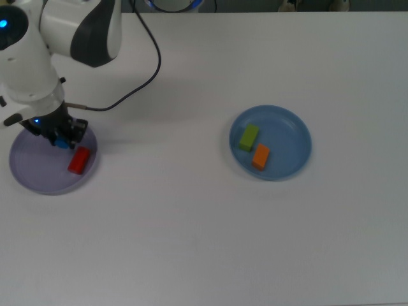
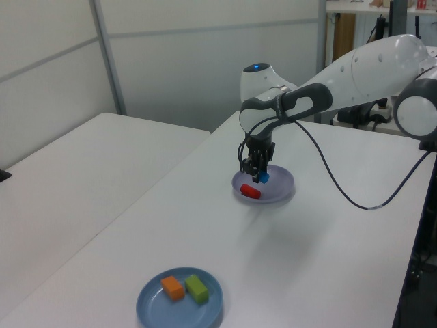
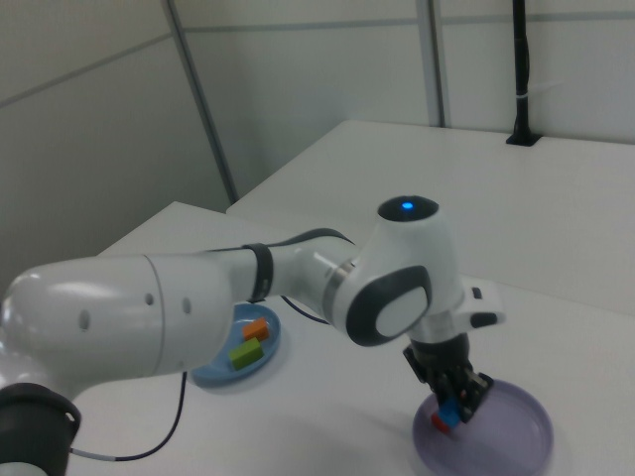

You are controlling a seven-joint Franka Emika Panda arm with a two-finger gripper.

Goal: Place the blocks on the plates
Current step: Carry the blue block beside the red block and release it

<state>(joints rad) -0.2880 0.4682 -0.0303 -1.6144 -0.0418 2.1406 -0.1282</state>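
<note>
Four blocks show. One blue block [image 1: 62, 143] is clamped between the fingers of the gripper [image 1: 60, 139], held over the purple plate [image 1: 32, 169] at the left edge of the top view. Just beside it, the red block [image 1: 78, 160] lies on that plate's right part. In the left view the blue block [image 2: 263, 177] hangs above the plate's middle [image 2: 281, 189], the red one nearer. Well apart, right of the top view's centre, the blue plate [image 1: 290, 127] holds the green block [image 1: 248, 138] and orange block [image 1: 260, 156], side by side. Both plates sit on a white table [image 1: 191, 223].
</note>
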